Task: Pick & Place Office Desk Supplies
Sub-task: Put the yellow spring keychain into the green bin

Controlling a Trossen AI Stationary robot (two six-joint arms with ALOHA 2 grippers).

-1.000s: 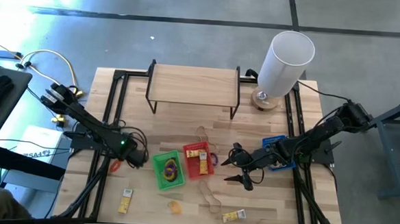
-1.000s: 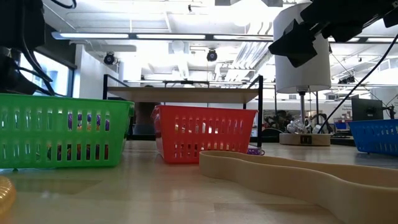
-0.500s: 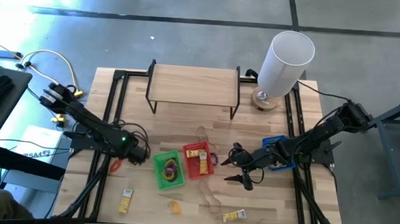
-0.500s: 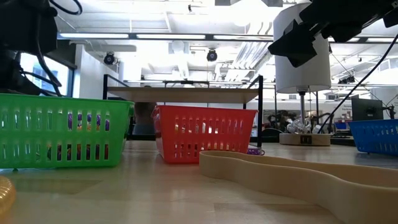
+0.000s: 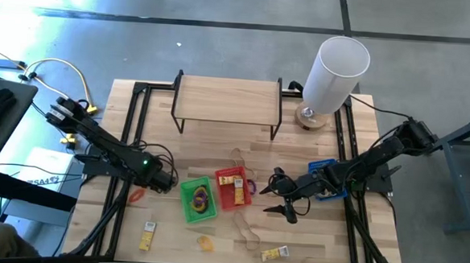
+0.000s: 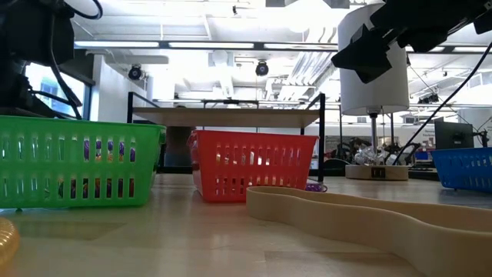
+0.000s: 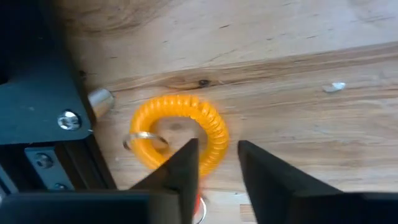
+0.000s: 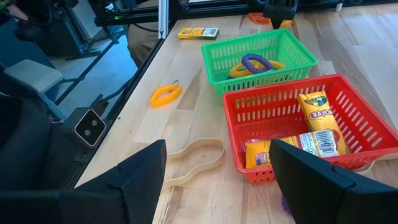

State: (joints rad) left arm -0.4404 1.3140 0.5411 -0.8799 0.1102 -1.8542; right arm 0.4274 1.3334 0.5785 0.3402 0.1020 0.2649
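Observation:
An orange coil ring (image 7: 177, 130) with a small metal key ring lies flat on the wood beside the left frame rail. My left gripper (image 7: 217, 149) points down over it at the table's left (image 5: 141, 191), closing on its band. My right gripper (image 8: 217, 186) hangs open above the table's middle (image 5: 283, 208), near the red basket (image 5: 234, 188), touching nothing. The red basket holds crayon packets. The green basket (image 5: 197, 200) holds purple and yellow rings. My left gripper has the ring's band (image 7: 219, 140) between its two fingers, one finger inside the ring's hole and one outside it. The fingers come from above, pointing down, across the band. The ring lies flat on the table.
Loose on the near part of the table are two packets (image 5: 146, 236) (image 5: 274, 253), a yellow ring (image 5: 205, 243) and tan rubber bands (image 5: 246, 233). A blue basket (image 5: 322, 170) stands at the right. A wooden shelf (image 5: 227, 99) and a tall white cylinder (image 5: 335, 72) stand at the back.

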